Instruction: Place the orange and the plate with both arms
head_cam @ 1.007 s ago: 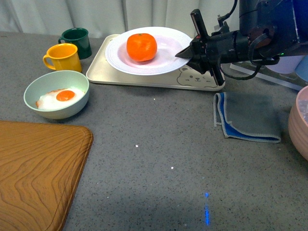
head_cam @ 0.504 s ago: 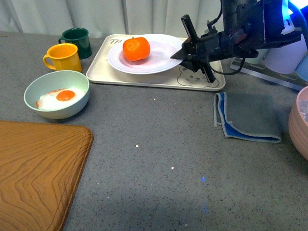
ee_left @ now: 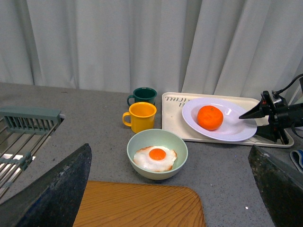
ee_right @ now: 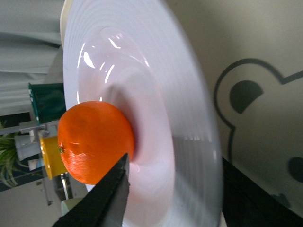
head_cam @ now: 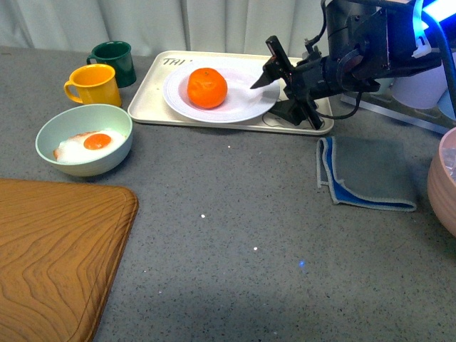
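Two mugs (head_cam: 92, 83) beside tray (head_cam: 153, 101) | bowl (head_cam: 83, 139) nearer | cloth (head_cam: 367, 173) right

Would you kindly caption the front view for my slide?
Right hand at the rim of the plate, which holds the orange on a tray.

Looks like a staged kitchen setup: speckled grey table (head_cam: 235, 235), wooden cutting board (head_cam: 50, 256), fried egg in a green bowl (head_cam: 84, 139), mugs (head_cam: 92, 84), a dish rack (ee_left: 23, 130), white curtains (ee_left: 118, 42) behind, robot gear around.

Glossy orange (head_cam: 207, 87), smooth white plate (head_cam: 242, 107)
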Controlling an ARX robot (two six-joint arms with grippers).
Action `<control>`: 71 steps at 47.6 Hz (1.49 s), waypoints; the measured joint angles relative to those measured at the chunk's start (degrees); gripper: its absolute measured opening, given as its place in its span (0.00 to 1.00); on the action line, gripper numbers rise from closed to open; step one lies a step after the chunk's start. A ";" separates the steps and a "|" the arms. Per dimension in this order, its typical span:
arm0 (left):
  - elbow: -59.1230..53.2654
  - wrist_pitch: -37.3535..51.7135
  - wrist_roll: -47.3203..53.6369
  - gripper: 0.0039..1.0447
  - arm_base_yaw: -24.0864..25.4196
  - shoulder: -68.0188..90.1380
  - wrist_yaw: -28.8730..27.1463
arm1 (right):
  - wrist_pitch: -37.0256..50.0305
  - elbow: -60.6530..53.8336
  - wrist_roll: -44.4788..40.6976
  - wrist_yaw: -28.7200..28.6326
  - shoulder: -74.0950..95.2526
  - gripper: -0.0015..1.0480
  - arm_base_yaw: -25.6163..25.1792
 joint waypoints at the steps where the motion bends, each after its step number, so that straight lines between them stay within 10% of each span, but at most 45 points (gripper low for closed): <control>1: 0.00 0.00 0.00 0.94 0.00 0.00 0.00 | -0.24 -0.28 -0.77 0.70 -0.33 0.53 -0.02; 14: 0.00 0.00 0.00 0.94 0.00 0.00 0.00 | -0.20 -5.03 -13.14 10.51 -6.25 0.91 -0.13; 37: 0.00 0.00 0.00 0.94 0.00 0.00 0.00 | 4.37 -18.97 -32.72 25.24 -17.46 0.91 0.15; 42: 0.00 0.00 0.00 0.94 0.00 0.00 0.00 | 41.16 -36.61 -45.05 42.71 -22.34 0.70 0.17; 47: 0.00 0.00 0.00 0.94 0.00 -0.02 0.00 | 62.40 -54.40 -49.99 42.80 -31.02 0.49 -1.38; 61: 0.00 0.00 0.00 0.94 0.00 0.00 0.00 | 72.72 -81.83 -52.28 40.00 -49.20 0.01 -4.85; 71: 0.00 0.00 0.00 0.94 0.00 0.00 0.00 | 74.01 -95.73 -52.35 38.12 -61.79 0.01 -6.69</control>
